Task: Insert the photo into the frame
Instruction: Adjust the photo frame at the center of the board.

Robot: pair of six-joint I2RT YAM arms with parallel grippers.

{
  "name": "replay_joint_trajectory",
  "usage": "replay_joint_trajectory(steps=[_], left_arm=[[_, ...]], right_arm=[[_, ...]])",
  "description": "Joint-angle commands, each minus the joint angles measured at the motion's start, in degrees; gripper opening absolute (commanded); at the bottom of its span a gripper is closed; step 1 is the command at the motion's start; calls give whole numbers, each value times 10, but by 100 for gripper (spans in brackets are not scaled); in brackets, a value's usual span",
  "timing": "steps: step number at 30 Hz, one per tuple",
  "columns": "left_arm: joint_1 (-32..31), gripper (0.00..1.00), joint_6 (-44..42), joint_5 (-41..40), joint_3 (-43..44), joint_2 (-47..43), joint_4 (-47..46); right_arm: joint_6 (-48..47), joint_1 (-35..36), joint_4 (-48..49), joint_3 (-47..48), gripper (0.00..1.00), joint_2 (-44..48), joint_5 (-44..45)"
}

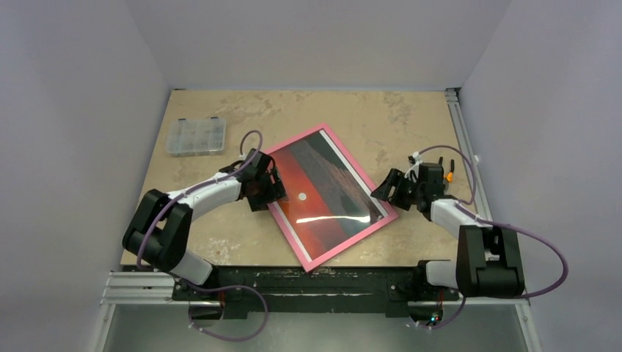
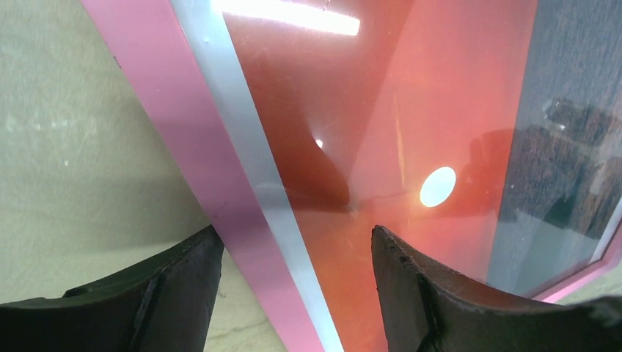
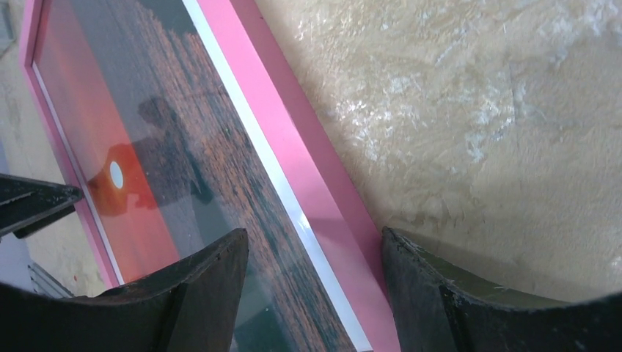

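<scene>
The pink frame (image 1: pixel 348 237) lies flat and turned at an angle in the middle of the table. The sunset photo (image 1: pixel 323 187), red-orange with a small white sun and a white border, lies inside it, face up. My left gripper (image 1: pixel 265 192) is open at the frame's left long edge; in the left wrist view its jaws straddle the pink rail (image 2: pixel 213 183) and the photo (image 2: pixel 411 110). My right gripper (image 1: pixel 386 192) is open at the frame's right edge; its jaws straddle the rail (image 3: pixel 293 147) beside the photo (image 3: pixel 147 147).
A clear plastic compartment box (image 1: pixel 195 136) sits at the back left of the beige table (image 1: pixel 367 117). Grey walls enclose the table on three sides. A metal rail (image 1: pixel 458 125) runs along the right edge.
</scene>
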State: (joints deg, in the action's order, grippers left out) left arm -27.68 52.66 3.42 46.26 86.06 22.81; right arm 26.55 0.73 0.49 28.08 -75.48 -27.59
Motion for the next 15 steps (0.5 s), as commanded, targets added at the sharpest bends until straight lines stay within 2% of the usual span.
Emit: replay_joint_trajectory(steps=[1, 6, 15], left_arm=[[-5, 70, -21, 53, 68, 53, -59], [-5, 67, -35, 82, 145, 114, -52], [-7, 69, -30, 120, 247, 199, -58]], right_arm=[[47, 19, -46, -50, 65, 30, -57], [57, 30, -60, -80, 65, 75, -60], [100, 48, -67, -114, 66, 135, -71]])
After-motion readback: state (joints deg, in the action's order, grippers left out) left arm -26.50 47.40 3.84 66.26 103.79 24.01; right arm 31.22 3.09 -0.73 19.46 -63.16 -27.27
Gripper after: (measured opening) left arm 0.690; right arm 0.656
